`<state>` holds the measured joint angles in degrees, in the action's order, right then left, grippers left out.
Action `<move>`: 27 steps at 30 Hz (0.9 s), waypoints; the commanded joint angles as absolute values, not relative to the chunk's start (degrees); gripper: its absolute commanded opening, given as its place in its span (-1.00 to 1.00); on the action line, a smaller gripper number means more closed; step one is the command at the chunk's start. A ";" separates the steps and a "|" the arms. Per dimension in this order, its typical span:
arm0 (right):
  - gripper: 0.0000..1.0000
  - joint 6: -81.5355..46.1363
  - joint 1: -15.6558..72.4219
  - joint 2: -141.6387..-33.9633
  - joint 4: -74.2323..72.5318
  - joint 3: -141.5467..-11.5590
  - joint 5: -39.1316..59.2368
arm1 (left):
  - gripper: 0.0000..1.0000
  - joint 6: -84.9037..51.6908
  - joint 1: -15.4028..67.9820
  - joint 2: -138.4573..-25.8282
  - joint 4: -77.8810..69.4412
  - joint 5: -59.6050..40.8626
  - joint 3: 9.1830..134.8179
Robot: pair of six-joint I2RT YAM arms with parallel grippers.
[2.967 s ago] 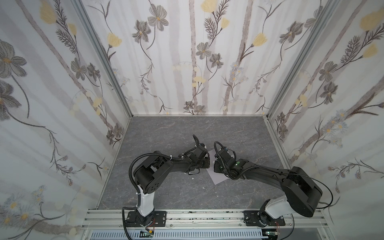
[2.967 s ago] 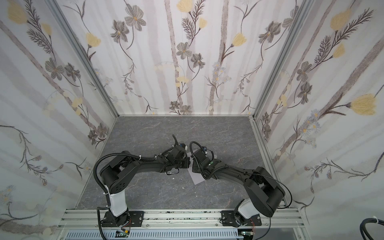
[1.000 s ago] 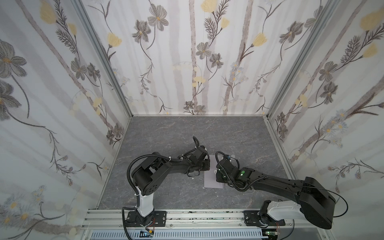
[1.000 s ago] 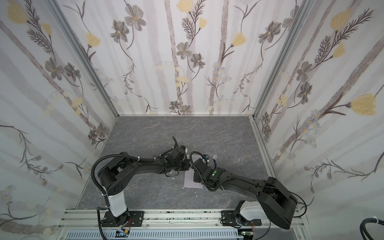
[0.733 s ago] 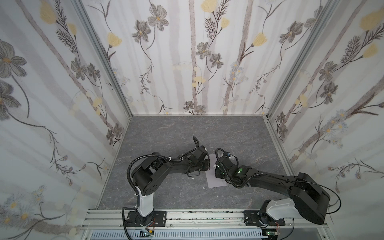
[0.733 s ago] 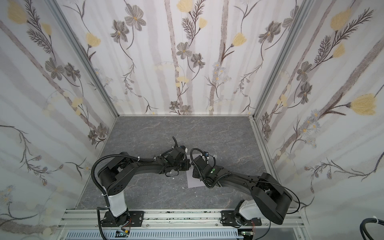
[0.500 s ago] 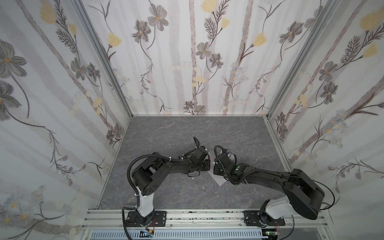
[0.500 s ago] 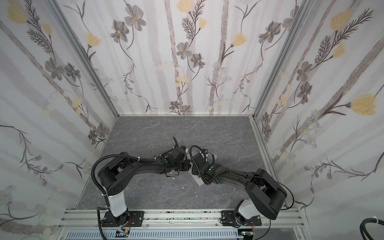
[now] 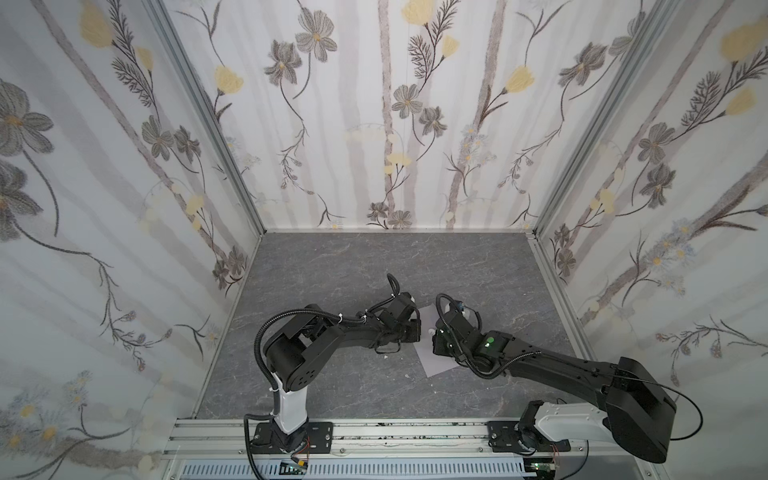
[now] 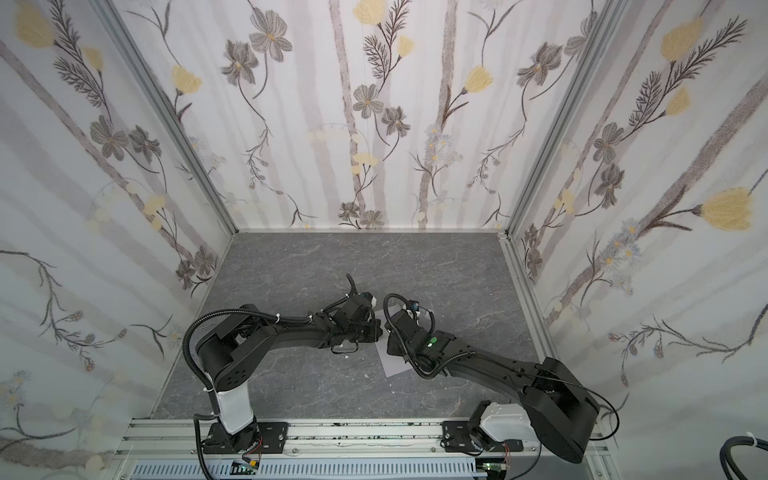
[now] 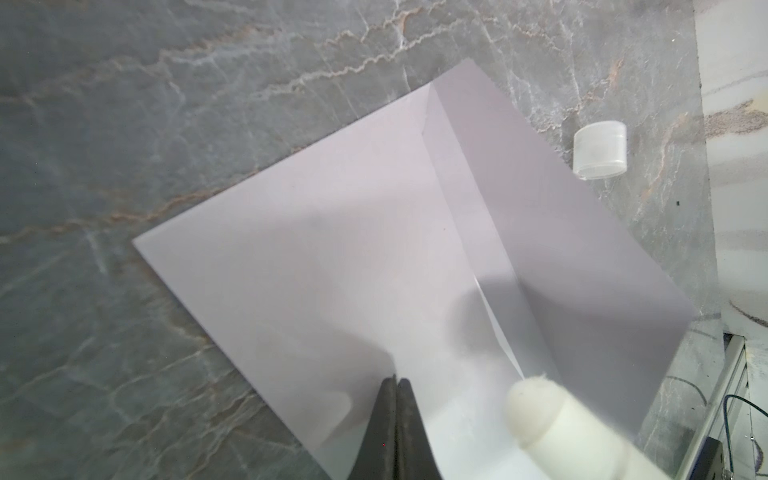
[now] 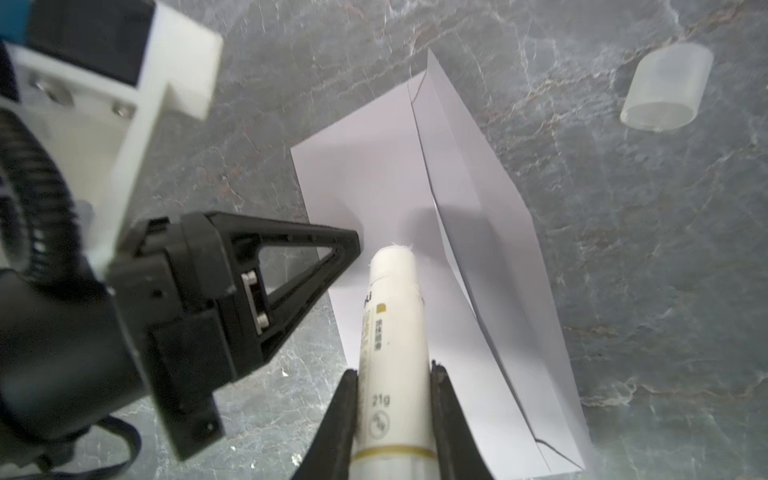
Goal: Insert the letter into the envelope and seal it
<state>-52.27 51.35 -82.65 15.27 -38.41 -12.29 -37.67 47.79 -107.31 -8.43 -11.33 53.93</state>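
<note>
Resting on one envelope (image 11: 353,257), the left gripper (image 11: 397,380) has its fingers pressed together; the right gripper (image 12: 395,370) pinches one glue stick (image 12: 392,316); one cap (image 12: 665,89) lies nearby.

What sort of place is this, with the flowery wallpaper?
Probably a small robot test booth: a left arm and right arm bolted to a metal rail, flower-print walls boxing in a grey tabletop, with an envelope and glue stick in use.

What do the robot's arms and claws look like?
The left arm and right arm are black, each with a white section by its base. Black cables loop along them; a green light glows on the right one. The left claw and right claw have slim black tapering fingers.
</note>
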 commanded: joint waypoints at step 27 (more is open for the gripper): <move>-1.00 -53.51 49.66 -81.04 14.25 -37.53 -14.31 | -1.00 -37.47 48.13 -108.10 -1.86 -10.06 53.81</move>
